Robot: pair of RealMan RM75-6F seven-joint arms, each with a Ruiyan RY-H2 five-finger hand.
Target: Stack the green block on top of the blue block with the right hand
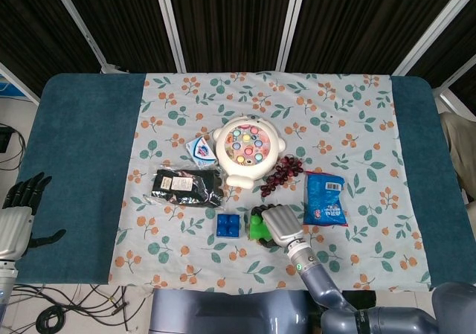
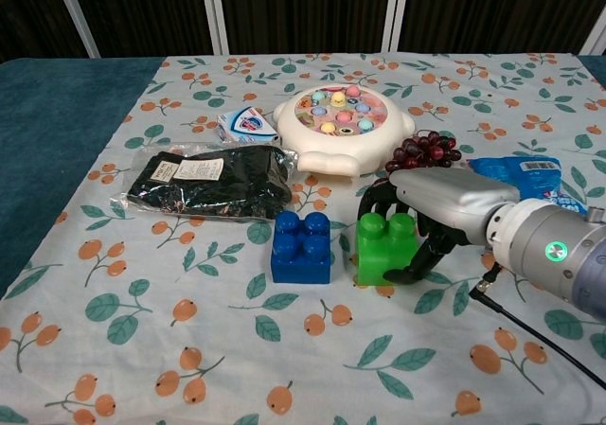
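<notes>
The green block (image 2: pixel 383 250) stands on the flowered cloth just right of the blue block (image 2: pixel 301 247), with a narrow gap between them. My right hand (image 2: pixel 431 207) wraps the green block from the right. Its fingers (image 2: pixel 379 196) curl down behind the block's studs and its thumb (image 2: pixel 417 269) is at the near face. From the head view the right hand (image 1: pixel 279 223) covers most of the green block (image 1: pixel 257 228), and the blue block (image 1: pixel 229 225) lies to its left. My left hand (image 1: pixel 18 213) hangs open over the table's left edge.
Behind the blocks sit a white round fishing toy (image 2: pixel 341 122), a bunch of dark grapes (image 2: pixel 426 148), a blue snack bag (image 2: pixel 530 174), a black packet (image 2: pixel 213 181) and a small white sachet (image 2: pixel 244 122). A thin black cable (image 2: pixel 535 328) trails from my right wrist.
</notes>
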